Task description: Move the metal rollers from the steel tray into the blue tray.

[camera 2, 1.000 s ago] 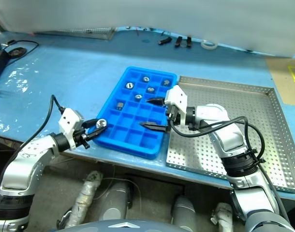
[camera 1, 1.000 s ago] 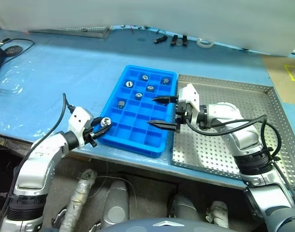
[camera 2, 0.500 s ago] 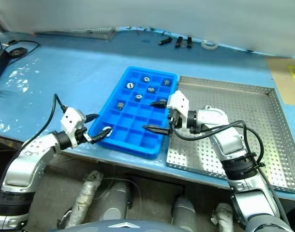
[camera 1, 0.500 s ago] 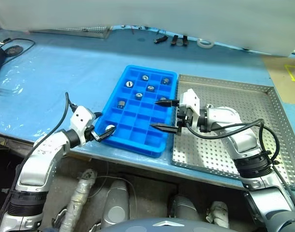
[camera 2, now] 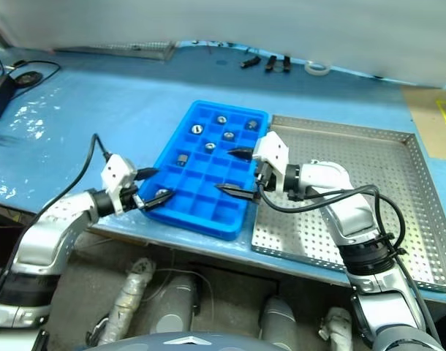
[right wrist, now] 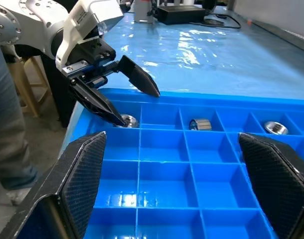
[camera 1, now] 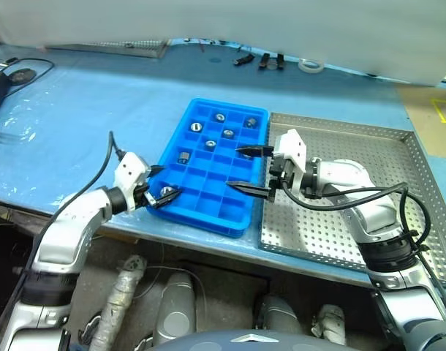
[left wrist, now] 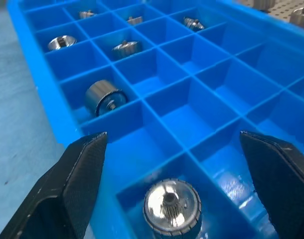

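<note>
The blue tray (camera 1: 202, 216) lies left of the steel tray (camera 1: 333, 227), whose perforated floor still has metal rollers on it. Several metal rollers sit in the blue tray's far compartments, among them one roller (camera 1: 227, 133). Another roller (left wrist: 172, 206) rests in the near-left corner compartment, between the open fingers of my left gripper (camera 1: 163, 184), which do not touch it. My right gripper (camera 1: 237, 168) hovers open and empty over the blue tray's right side, pointing at the left gripper (right wrist: 127, 94).
A tape roll (camera 1: 309, 66) and small black tools (camera 1: 259, 60) lie at the table's far edge. Another perforated tray (camera 1: 128, 47) is at the back left, with a black device and cable (camera 1: 18, 73) at far left. A trouser leg (right wrist: 7, 149) stands beside the table.
My left gripper held the roller over the blue tray's near-left corner compartment and opened. The roller now lies in that compartment. The right gripper stayed open in place.
</note>
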Controlling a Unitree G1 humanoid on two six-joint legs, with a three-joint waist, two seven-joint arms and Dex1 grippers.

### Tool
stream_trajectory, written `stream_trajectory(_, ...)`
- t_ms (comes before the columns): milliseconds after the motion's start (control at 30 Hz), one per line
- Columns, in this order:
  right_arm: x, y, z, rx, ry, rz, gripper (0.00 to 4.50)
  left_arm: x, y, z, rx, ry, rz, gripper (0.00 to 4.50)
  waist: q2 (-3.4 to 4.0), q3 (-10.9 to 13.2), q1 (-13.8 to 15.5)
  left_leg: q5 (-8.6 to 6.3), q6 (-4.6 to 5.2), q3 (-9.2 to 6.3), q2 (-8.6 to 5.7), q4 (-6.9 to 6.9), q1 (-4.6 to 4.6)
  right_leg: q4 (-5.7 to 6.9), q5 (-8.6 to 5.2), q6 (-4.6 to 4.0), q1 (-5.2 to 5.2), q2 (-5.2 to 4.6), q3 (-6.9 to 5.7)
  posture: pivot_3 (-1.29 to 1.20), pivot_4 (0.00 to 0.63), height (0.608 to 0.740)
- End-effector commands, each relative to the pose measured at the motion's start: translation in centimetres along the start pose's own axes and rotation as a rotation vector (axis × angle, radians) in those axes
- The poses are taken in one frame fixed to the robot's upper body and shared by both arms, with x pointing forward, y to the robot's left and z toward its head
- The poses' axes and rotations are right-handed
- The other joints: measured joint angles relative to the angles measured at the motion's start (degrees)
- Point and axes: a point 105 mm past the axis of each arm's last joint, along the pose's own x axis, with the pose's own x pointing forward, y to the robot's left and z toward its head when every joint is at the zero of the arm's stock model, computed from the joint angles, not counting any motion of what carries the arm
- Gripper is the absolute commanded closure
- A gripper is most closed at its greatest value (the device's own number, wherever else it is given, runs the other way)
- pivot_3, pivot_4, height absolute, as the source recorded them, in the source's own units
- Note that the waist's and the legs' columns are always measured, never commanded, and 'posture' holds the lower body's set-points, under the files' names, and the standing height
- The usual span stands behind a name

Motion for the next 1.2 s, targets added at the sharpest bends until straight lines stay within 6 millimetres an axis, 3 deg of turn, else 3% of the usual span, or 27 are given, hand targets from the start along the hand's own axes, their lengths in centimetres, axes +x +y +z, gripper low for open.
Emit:
stream_trajectory(33, -1.6, -0.7, 1.4, -0.049, -0.025, -0.094, 0.00, 2.2, 1.0, 2.2, 0.071, -0.058, -0.052, 0.05, 0.00, 0.0, -0.3, 0.00, 0.00, 0.00, -0.02, 0.03, 0.01, 0.04, 0.00, 0.00, 0.00, 0.00, 0.02, 0.05, 0.150, 0.740)
stream_trajectory(100, -2.5, -1.2, 1.8, -0.049, -0.033, -0.172, 0.00, 4.4, 1.8, 3.4, 0.106, -0.076, -0.049, 0.05, -0.01, 0.0, -0.8, 0.02, -0.02, 0.00, -0.04, 0.08, 0.00, 0.11, 0.01, 0.01, 0.00, -0.01, 0.06, -0.01, 0.150, 0.740)
stream_trajectory(233, -4.4, -1.6, 2.3, -0.060, -0.034, -0.326, 0.00, 8.8, 0.7, 6.3, 0.107, -0.145, -0.181, 0.05, -0.06, 0.0, -2.8, 0.10, -0.10, 0.02, -0.09, 0.31, -0.04, 0.21, 0.04, 0.05, -0.01, -0.03, 0.10, -0.13, 0.150, 0.740)
stream_trajectory(367, -6.9, -1.4, 2.7, -0.074, -0.013, -0.503, 0.00, 14.7, -2.1, 9.0, 0.179, -0.180, -0.290, 0.05, -0.08, 0.0, -4.8, 0.09, -0.08, 0.04, -0.09, 0.37, -0.11, 0.19, 0.04, 0.06, -0.04, -0.02, 0.12, -0.30, 0.150, 0.740)
stream_trajectory(533, -9.1, 0.2, 2.8, -0.067, 0.026, -0.631, 0.00, 18.7, -6.8, 9.2, 0.269, -0.117, -0.428, 0.05, -0.08, 0.0, -8.5, -0.01, 0.08, 0.11, -0.12, 0.37, -0.09, -0.04, 0.08, 0.15, 0.01, -0.03, 0.18, -0.46, 0.150, 0.740)
stream_trajectory(633, -10.5, 1.2, 2.8, -0.060, 0.054, -0.720, 0.00, 19.9, -9.4, 7.6, 0.336, -0.036, -0.496, 0.05, -0.06, 0.0, -10.6, -0.19, 0.36, 0.17, -0.11, 0.31, -0.07, -0.26, 0.09, 0.16, 0.03, -0.03, 0.18, -0.55, 0.150, 0.740)
stream_trajectory(767, -11.5, 2.2, 2.7, -0.045, 0.076, -0.796, 0.00, 20.7, -11.0, 6.5, 0.317, 0.022, -0.518, 0.05, -0.06, 0.0, -12.7, -0.25, 0.46, 0.22, -0.09, 0.35, -0.06, -0.30, 0.07, 0.14, 0.02, -0.03, 0.20, -0.62, 0.150, 0.740)
stream_trajectory(1000, -12.5, 3.4, 1.9, -0.015, 0.104, -0.862, 0.00, 21.4, -10.3, 5.5, 0.288, 0.083, -0.410, 0.05, -0.07, 0.0, -14.6, -0.49, 0.81, 0.22, -0.16, 0.90, -0.04, -0.36, 0.05, 0.22, 0.35, -0.19, 0.21, -0.66, 0.150, 0.740)
stream_trajectory(1200, -12.9, 3.6, 1.4, -0.003, 0.118, -0.878, 0.00, 21.2, -10.2, 3.4, 0.303, 0.159, -0.399, 0.05, -0.07, 0.0, -15.6, -0.64, 1.04, 0.23, -0.32, 0.99, -0.07, -0.58, 0.05, 0.22, 0.56, -0.39, 0.16, -0.65, 0.150, 0.740)
